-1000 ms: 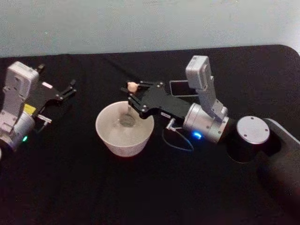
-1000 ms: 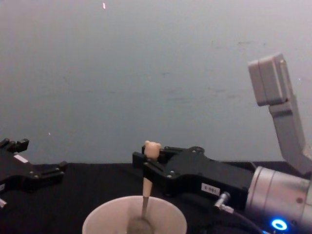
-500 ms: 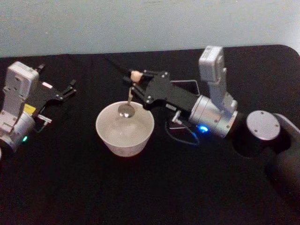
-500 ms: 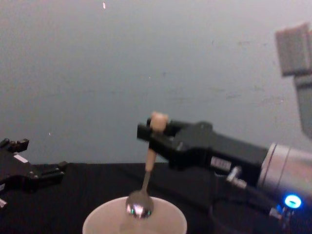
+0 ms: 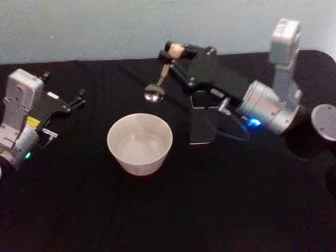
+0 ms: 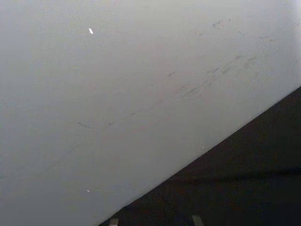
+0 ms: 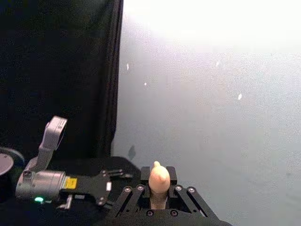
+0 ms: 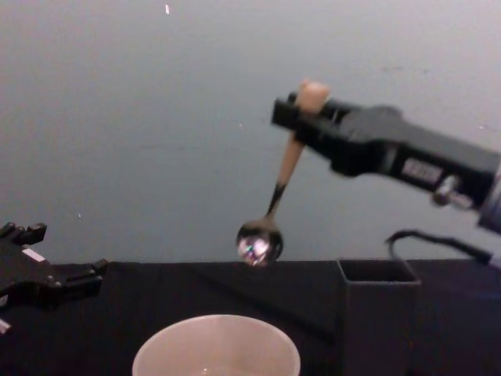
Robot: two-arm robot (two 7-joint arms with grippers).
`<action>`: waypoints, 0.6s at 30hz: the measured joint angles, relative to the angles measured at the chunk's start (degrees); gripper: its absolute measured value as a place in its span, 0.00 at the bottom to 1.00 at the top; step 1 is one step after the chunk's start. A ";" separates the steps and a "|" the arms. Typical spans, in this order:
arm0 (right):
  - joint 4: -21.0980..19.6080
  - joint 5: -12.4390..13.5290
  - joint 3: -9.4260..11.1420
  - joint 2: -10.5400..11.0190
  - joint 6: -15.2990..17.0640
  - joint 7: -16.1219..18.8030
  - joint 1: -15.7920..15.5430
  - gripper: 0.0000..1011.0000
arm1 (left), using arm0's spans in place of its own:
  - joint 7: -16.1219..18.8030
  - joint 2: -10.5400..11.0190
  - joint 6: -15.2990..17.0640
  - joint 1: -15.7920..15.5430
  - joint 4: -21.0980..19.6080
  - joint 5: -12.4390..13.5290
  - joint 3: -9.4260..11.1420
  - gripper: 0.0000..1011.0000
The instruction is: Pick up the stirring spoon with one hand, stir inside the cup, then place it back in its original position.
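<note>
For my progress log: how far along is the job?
Done: stirring, apparently; the stirring spoon stood in the cup a second ago. In hand: the right end effector holds it raised, clear of the cup. Remaining: set it into the dark holder. The left end effector sits parked.

Dim, even light; the black tablecloth (image 5: 168, 210) swallows shadows, and glare whitens the wall (image 7: 211, 23)

Right gripper (image 5: 176, 51): black angular linkage body, silver screw heads (image 7: 139, 188) at the finger pivots, white printed label (image 8: 423, 170) on its flank. Behind it are a silver cylindrical wrist (image 5: 265, 107) with a blue indicator light (image 5: 255, 122), a looped black cable (image 8: 411, 233) and a pale grey box on a bracket (image 5: 285, 34). Left gripper (image 5: 63, 86): same black build, with a yellow label (image 5: 32, 122) and a green light (image 5: 27, 155) behind it.
</note>
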 joint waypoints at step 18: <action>-2.65 5.96 5.42 7.17 -0.83 2.71 -1.37 0.19 | 0.00 0.00 0.00 0.00 0.00 0.00 0.00 0.99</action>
